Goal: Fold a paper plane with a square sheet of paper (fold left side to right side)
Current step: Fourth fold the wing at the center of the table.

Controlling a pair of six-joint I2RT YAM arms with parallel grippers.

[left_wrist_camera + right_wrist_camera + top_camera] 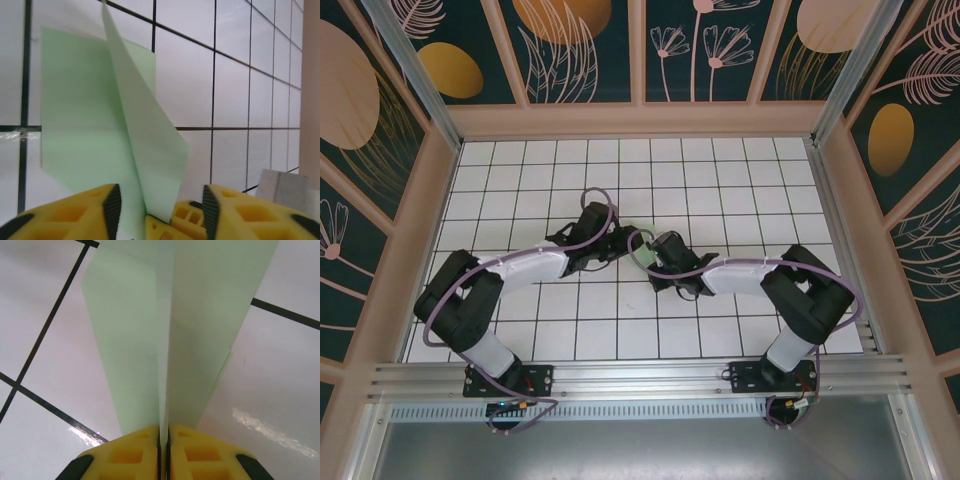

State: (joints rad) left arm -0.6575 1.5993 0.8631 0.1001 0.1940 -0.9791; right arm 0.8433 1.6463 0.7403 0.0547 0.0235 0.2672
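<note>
One paper fold (145, 140) stands clamped in right gripper (163, 432), outside gaping left gripper (157, 205).

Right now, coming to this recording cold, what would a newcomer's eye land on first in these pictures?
First, the pale green sheet of paper, lying at the middle of the white grid table with one flap standing up off the surface. Next, the right tool, shut on the raised fold, and the left tool, open and raised above the paper.
</note>
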